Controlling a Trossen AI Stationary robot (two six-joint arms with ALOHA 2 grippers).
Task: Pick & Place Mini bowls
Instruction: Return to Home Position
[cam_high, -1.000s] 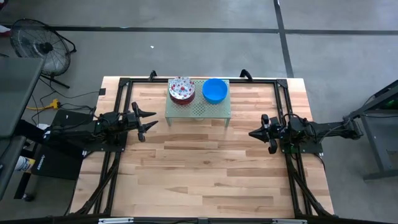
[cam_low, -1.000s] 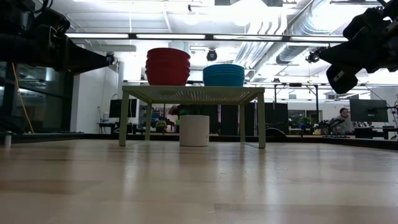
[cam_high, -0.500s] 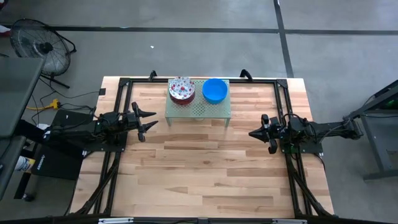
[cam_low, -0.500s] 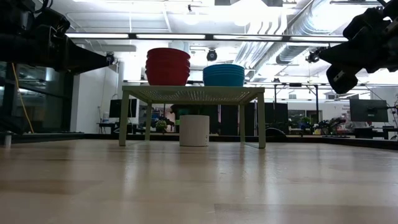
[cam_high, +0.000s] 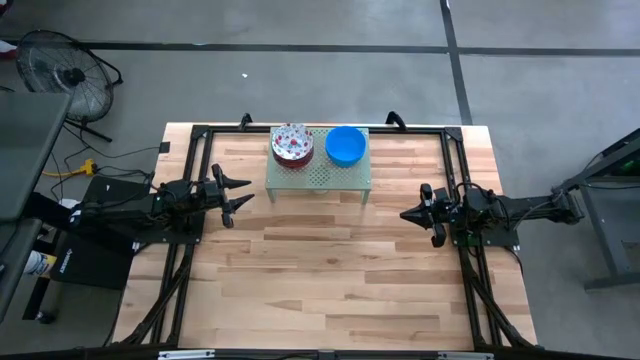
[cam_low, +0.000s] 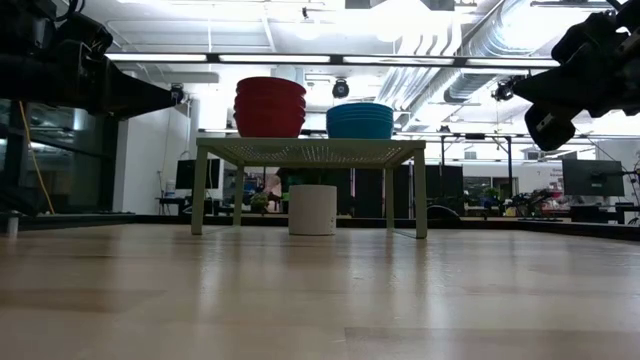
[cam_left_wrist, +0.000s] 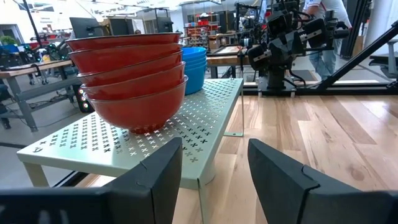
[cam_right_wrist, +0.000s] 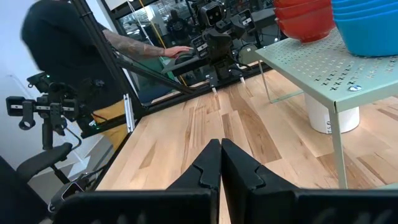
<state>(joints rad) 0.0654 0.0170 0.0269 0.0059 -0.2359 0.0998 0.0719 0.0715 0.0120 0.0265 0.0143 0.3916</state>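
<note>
L gripper: left gripper hangs just beside the pale green perforated metal rack, at its L-arm end, above the light wood table. Fingers well apart, holding nothing.
R gripper: right gripper hangs off the rack's other end, a bit further from it. Fingers pressed together, nothing between them.
Bowls: all on the rack top, in 2 nested stacks side by side w/ a small gap. Stack of white red-speckled mini bowls sits toward the rack's L-arm end, stack of solid blue mini bowls toward its R-arm end.
Handling (judged): rigid, shallow, prob light. Smooth so likely slick. Material n/k, may chip if ceramic. Best hold is a rim pinch, one finger inside and one outside, top bowl only. Nested bowls could stick and lift together.
Progress (judged): no bowl seen off the rack, so placing looks done and both arms look parked.
Hidden/unclear: from above only each stack's top bowl shows, so no count there. In L wrist view the blue stack is mostly behind the other. Speckled bowls read plain red from the side. White cylinder sits below rack level, can't tell if under or behind it. Person beyond the table, cut off.
</note>
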